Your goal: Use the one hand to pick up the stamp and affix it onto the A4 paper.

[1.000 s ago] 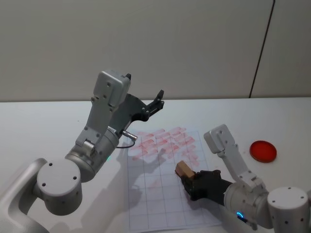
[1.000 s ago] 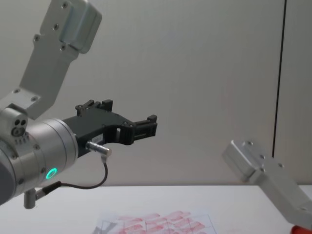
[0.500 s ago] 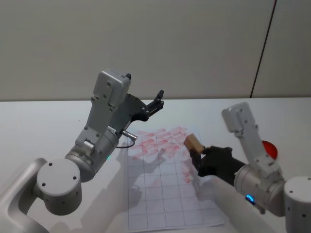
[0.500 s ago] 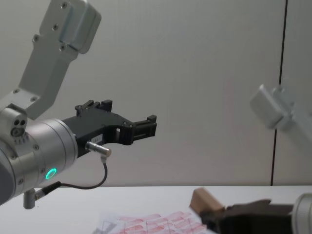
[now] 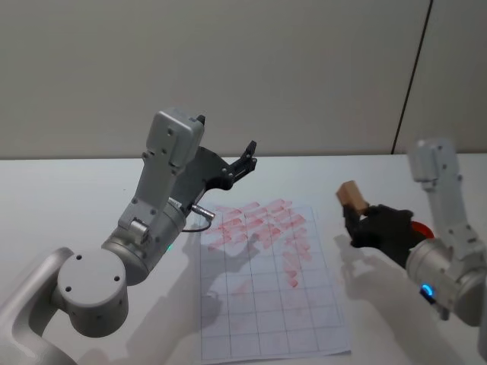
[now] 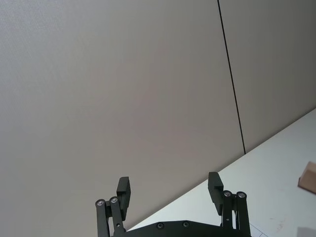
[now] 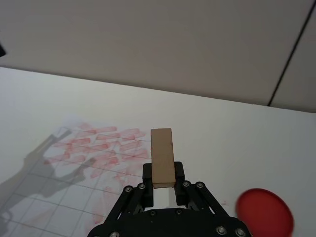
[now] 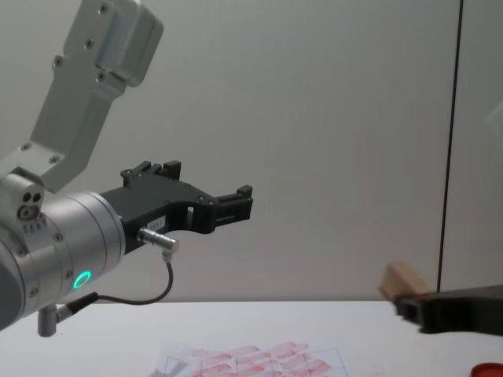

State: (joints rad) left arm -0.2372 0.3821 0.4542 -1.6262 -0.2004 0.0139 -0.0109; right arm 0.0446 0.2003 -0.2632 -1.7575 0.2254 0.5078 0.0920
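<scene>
Stamp (image 5: 351,195) and right hand (image 5: 358,220) have left the sheet: a second ago the fingers pressed the block down on the lower grid of the A4 paper (image 5: 266,281); now the hand, clamped on the block's lower end, holds it in the air just off the sheet's right edge, tan end uppermost. A red round pad (image 5: 421,228) lies on the bench (image 5: 61,205) partly behind that arm. The left hand (image 5: 242,163) has not moved, raised above the sheet's far left corner, fingers apart and empty.
</scene>
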